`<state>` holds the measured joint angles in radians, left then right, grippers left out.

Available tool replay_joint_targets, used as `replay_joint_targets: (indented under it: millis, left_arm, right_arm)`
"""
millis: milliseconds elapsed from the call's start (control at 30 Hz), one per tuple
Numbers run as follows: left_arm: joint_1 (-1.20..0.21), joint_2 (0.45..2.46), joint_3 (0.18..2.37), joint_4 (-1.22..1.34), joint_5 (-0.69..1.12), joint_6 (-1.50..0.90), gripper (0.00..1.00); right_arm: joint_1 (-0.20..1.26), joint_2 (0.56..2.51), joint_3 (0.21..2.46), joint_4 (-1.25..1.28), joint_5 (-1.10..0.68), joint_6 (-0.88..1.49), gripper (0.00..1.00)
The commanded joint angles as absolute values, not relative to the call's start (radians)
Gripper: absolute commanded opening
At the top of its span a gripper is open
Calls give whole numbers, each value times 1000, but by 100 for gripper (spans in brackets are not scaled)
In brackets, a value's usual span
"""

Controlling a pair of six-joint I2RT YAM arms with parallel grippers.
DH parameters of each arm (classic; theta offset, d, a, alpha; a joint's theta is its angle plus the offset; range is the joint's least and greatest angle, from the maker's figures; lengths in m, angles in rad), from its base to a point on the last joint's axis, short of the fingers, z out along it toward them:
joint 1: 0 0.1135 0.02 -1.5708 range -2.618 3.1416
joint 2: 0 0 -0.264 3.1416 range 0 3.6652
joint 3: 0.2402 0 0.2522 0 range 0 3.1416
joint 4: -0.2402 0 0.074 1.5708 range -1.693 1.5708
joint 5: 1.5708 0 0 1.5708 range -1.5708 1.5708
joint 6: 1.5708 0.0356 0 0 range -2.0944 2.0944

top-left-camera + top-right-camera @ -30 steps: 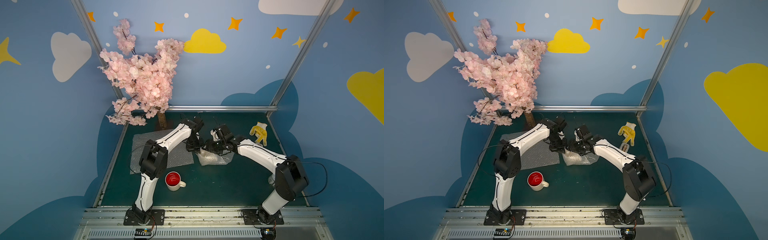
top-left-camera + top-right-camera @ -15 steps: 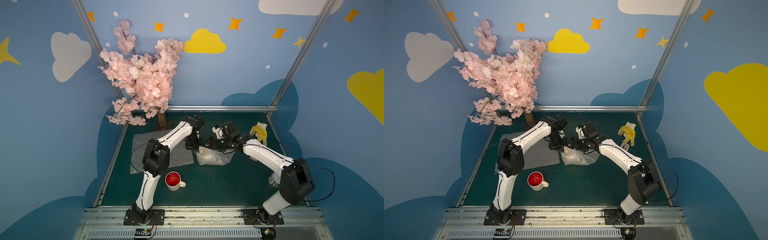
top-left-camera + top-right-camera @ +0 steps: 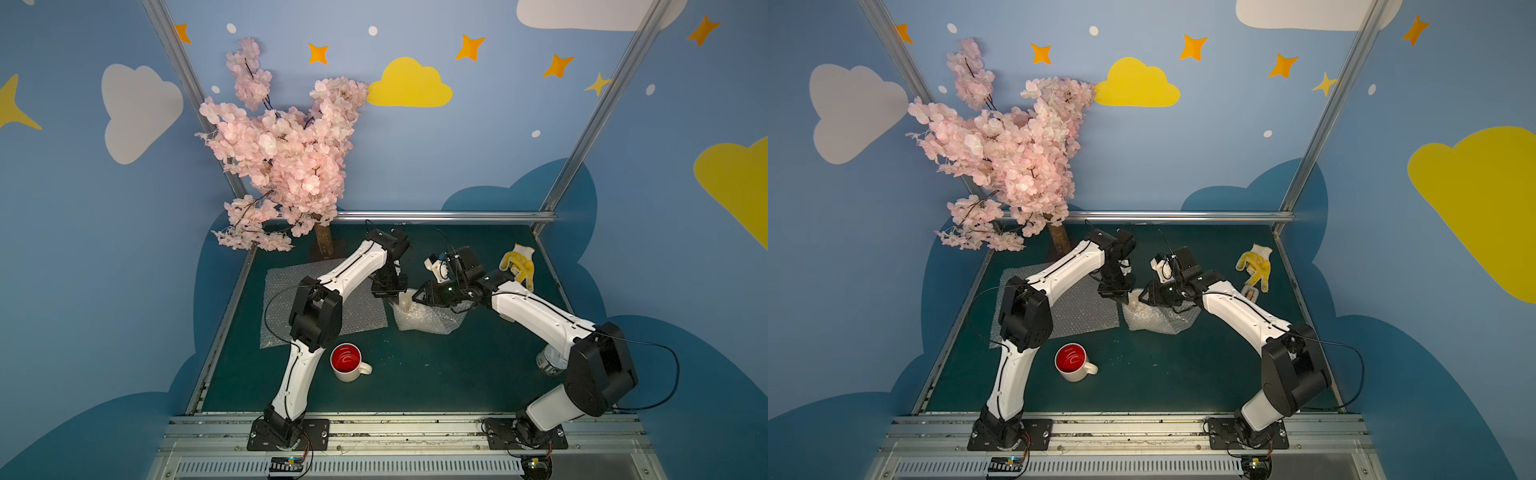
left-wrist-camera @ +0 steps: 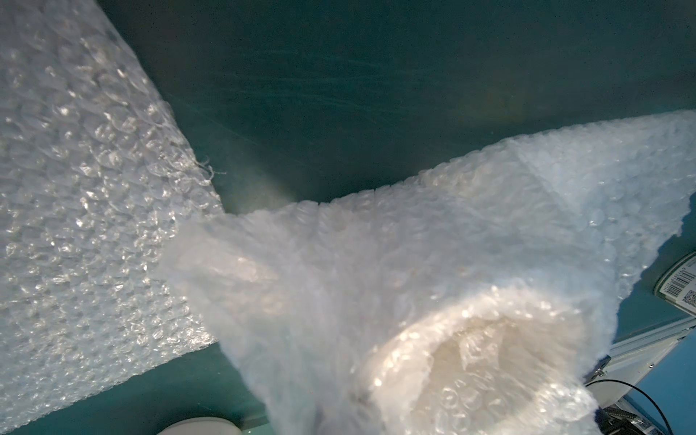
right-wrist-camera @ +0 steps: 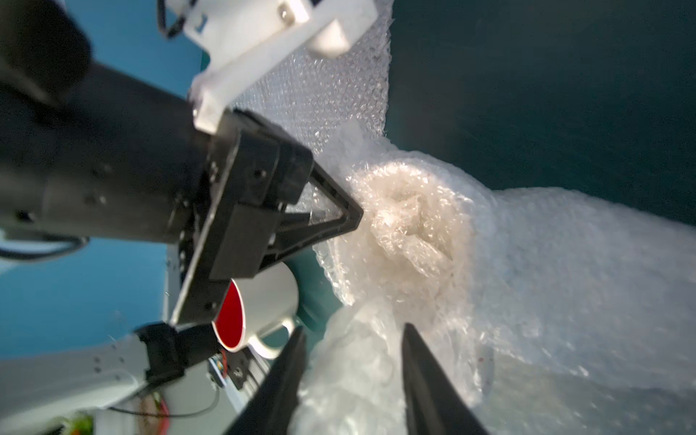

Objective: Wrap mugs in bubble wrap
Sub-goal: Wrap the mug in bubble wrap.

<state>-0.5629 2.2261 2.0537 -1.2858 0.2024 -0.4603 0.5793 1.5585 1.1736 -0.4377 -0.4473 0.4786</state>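
Bubble wrap (image 3: pixel 428 318) edge pinched by left fingers (image 5: pixel 339 218); right fingers (image 5: pixel 425 369) apart, seemingly straddling film.

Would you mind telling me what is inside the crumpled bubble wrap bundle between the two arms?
Through the crumpled bubble wrap bundle a cream, round, mug-like shape shows, with film tucked into its mouth. Its handle and base are covered, so I cannot confirm more.
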Motion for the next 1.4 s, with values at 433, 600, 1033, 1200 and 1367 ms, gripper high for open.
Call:
replay_joint_targets:
  millis: [433, 600, 1033, 1200, 1367]
  left_arm:
    - [-573, 2260, 2131, -1333, 296, -305, 3]
    - [-589, 2230, 2109, -1290, 240, -255, 3]
    - [-598, 2213, 2103, -1247, 239, -205, 37]
    - [-597, 2159, 2084, -1223, 187, -199, 63]
    - [-593, 2118, 2060, -1264, 162, -221, 66]
  right_arm:
    - [565, 1625, 1200, -348, -494, 494, 0]
    - [566, 1726, 1255, -347, -437, 476, 0]
    - [625, 1875, 1313, -466, -194, 469, 0]
    - [633, 1861, 1304, -485, -151, 498, 0]
    - [640, 1842, 1307, -506, -126, 573, 0]
